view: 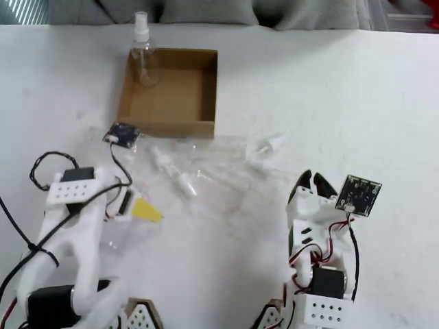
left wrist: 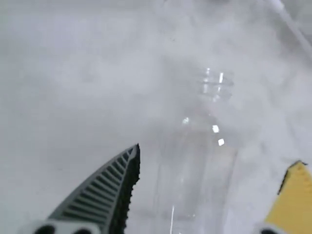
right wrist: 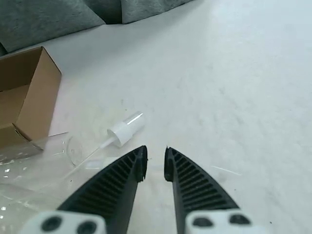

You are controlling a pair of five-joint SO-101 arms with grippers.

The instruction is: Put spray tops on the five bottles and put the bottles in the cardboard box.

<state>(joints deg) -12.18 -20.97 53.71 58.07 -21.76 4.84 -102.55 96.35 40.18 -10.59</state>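
A cardboard box (view: 168,92) sits at the back of the table with one clear bottle (view: 144,55), spray top on, standing in its far left corner. Several clear topless bottles (view: 212,171) lie in front of the box, with loose white spray tops (view: 184,182) among them. My left gripper (left wrist: 217,155) is open low over the table, and a topless bottle (left wrist: 195,170) lies between its grey and yellow fingers. My right gripper (right wrist: 154,150) is open only a crack and holds nothing. Just beyond it lies a spray top (right wrist: 124,129).
The box wall (right wrist: 24,92) stands beyond the right gripper, with clear bottles (right wrist: 39,161) lying in front of it. The spray top (view: 269,146) just beyond that gripper lies right of the pile. Grey cushions line the table's far edge. White tabletop stretches out to the right.
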